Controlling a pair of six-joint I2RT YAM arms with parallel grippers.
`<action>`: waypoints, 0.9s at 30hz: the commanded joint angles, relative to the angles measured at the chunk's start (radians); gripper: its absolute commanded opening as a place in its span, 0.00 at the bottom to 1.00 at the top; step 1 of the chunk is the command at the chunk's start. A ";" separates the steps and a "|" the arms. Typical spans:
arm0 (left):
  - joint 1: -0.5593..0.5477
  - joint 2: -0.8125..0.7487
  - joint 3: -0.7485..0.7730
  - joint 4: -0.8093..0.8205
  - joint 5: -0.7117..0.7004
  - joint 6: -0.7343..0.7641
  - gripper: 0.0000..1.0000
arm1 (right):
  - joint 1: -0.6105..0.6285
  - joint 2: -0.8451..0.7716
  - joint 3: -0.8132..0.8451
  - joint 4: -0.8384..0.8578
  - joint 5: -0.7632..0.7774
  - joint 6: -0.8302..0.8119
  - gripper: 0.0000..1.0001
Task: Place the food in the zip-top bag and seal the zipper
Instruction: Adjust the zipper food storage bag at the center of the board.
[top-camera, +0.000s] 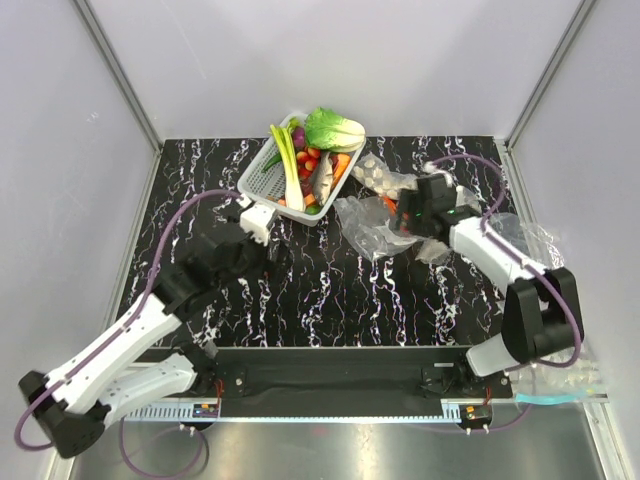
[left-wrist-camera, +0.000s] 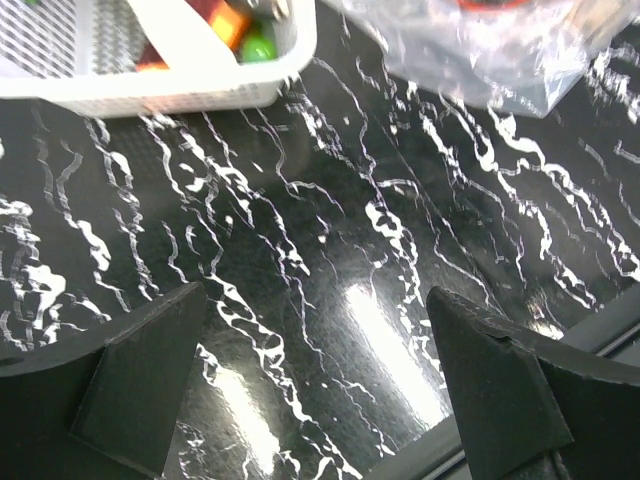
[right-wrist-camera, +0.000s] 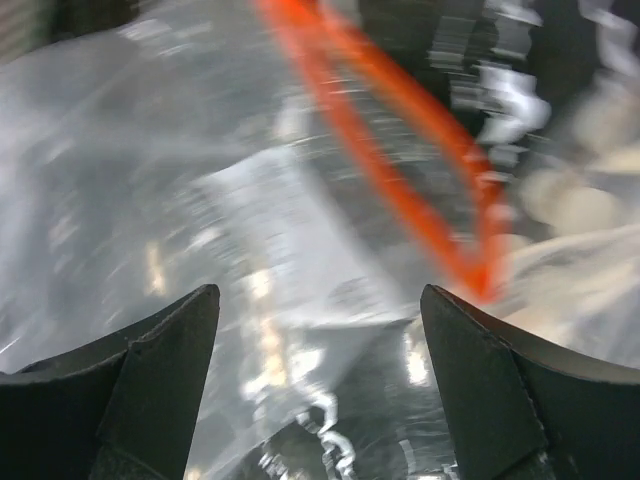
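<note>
Overhead view, read left to right, 12 o'clock being the far side of the counter (top-camera: 330, 295)

The left fingers (left-wrist-camera: 140, 390) stand at about 9 o'clock from the counter's middle, just beside the near-left corner of the white basket (top-camera: 256, 186). In the left wrist view we see them spread wide, with only the black, white-veined surface between them. The basket wall crosses that view at 11 o'clock, and a green piece (left-wrist-camera: 257, 45) shows over its rim.

The basket sits at 12 o'clock from the middle. All the food we can make out is in it:
- the leek (top-camera: 291, 168) lies along the 12-to-6 line, green leaves towards 12, white stalk towards 6
- the silvery fish (top-camera: 322, 178) lies just beside it, on its 3 o'clock side
- small red pieces (top-camera: 312, 157) lie between the two
- an orange piece (top-camera: 342, 164) lies against the 3 o'clock wall
- the leafy cabbage (top-camera: 335, 128) rests on the 1 o'clock corner

The zip-top bag (top-camera: 362, 228) lies crumpled on the counter at 4 o'clock from the basket, near it. In the right wrist view, which is blurred, the zipper (right-wrist-camera: 400, 170) shows as two orange lines. They are close together at 12 o'clock, meet in a point at 4 o'clock and spread apart in between, so the mouth gapes there.

The right fingers (right-wrist-camera: 160, 380) are over the bag's 3 o'clock end, spread wide with clear film between them. We cannot tell whether they touch it.

A second clear bag (top-camera: 380, 173) with pale lumps inside lies at 12 o'clock from the right fingers. A wrinkled clear bag (top-camera: 540, 240) lies at the counter's 3 o'clock edge
</note>
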 joint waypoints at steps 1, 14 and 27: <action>0.002 0.058 0.060 0.007 0.057 -0.016 0.99 | -0.183 0.017 0.002 -0.016 0.091 0.153 0.88; 0.002 0.049 0.045 0.016 0.043 0.021 0.99 | -0.308 0.121 0.133 0.166 -0.067 -0.007 0.97; 0.000 0.041 0.036 0.016 0.031 0.037 0.99 | -0.192 0.484 0.524 0.098 -0.507 -0.192 0.60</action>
